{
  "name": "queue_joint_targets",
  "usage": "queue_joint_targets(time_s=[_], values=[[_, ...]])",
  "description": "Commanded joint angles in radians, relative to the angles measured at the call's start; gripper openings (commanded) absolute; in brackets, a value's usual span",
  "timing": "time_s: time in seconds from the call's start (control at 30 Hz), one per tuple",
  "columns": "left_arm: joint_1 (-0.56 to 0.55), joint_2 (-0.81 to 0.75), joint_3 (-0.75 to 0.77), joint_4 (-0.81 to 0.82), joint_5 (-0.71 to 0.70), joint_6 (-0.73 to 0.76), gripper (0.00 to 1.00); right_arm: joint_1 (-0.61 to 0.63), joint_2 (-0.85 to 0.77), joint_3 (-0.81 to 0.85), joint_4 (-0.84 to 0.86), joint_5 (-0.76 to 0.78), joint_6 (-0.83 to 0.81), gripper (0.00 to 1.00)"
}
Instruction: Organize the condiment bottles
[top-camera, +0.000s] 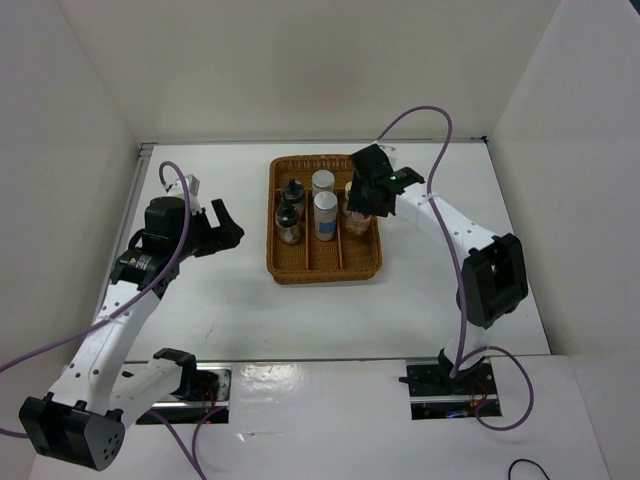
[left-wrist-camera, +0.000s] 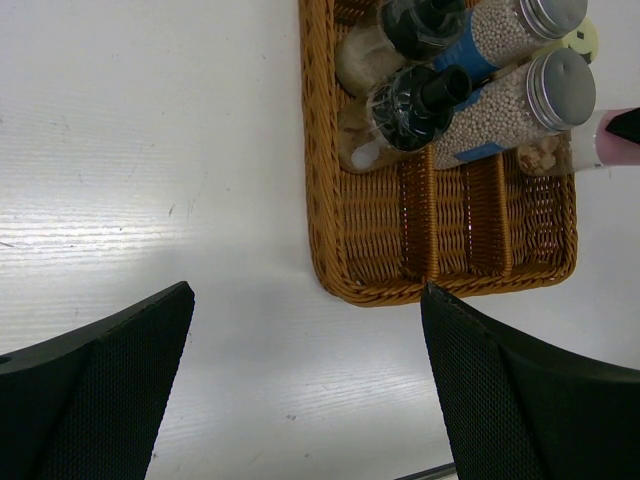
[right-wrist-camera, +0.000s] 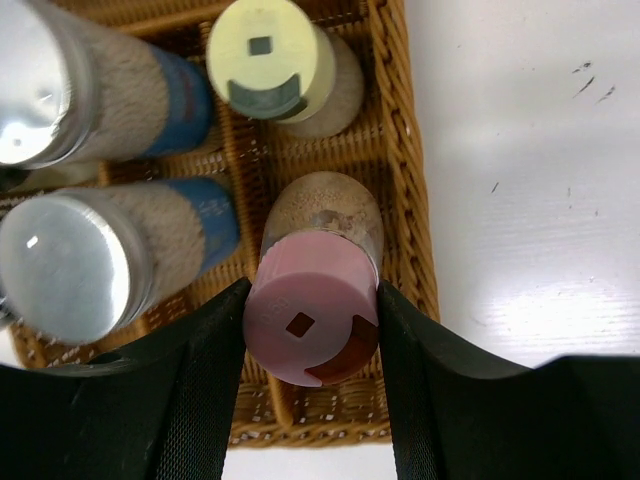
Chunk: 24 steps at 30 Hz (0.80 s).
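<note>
1. The right hand (right-wrist-camera: 310, 300) is clamped on the pink-capped bottle (right-wrist-camera: 312, 335), one finger on each side of the cap. Gripping at the cap keeps the bottle upright.
2. That bottle is in the right-hand lane of the wicker tray (right-wrist-camera: 405, 200), about midway along. Its base is probably on the wicker floor, though the cap hides the contact, so I cannot be sure.
3. Just behind it in the same lane stands the yellow-capped bottle (right-wrist-camera: 270, 60).
4. The middle lane holds two grey-topped bottles (left-wrist-camera: 560, 90) with blue labels. The left lane holds two dark-capped shakers (left-wrist-camera: 415, 100). Each lane carries one sort, which looks like the point of the sorting.
5. Count: six bottles in all, two in each of three lanes (none is left out on the desk (left-wrist-camera: 150, 150)).
6. The left hand (left-wrist-camera: 307, 295) has its fingers wide apart and holds nothing. It hangs over bare desk left of the tray, likely parked out of the way.
</note>
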Motion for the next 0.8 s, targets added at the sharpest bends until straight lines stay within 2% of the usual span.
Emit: queue_joint_targets(time_s=[0.0,0.13,0.37,0.5,0.6,0.63,0.73,0.77], values=[[0.006,-0.001,-0.001,0.034,0.016,-0.006,1.0,-0.019,0.041,0.065,0.053,0.04,-0.031,0.3],[0.006,-0.001,-0.001,0.034,0.016,-0.006,1.0,-0.029,0.084,0.074,0.062,0.04,-0.04,0.3],[0.006,-0.001,-0.001,0.034,0.034,-0.006,1.0,-0.029,0.147,0.074,0.083,0.029,-0.04,0.39],[0.006,-0.001,-0.001,0.034,0.034,-0.006,1.0,-0.029,0.168,0.074,0.084,0.029,-0.05,0.48],[0.006,-0.001,-0.001,0.034,0.025,-0.006,1.0,-0.029,0.178,0.085,0.074,0.029,-0.05,0.74],[0.006,-0.001,-0.001,0.034,0.025,-0.006,1.0,-0.029,0.178,0.085,0.074,0.029,-0.05,0.86],[0.006,-0.001,-0.001,0.034,0.025,-0.006,1.0,-0.029,0.147,0.094,0.053,0.02,-0.041,0.99],[0.006,-0.01,-0.001,0.034,0.025,-0.006,1.0,-0.029,0.127,0.083,0.053,0.02,-0.04,0.99]])
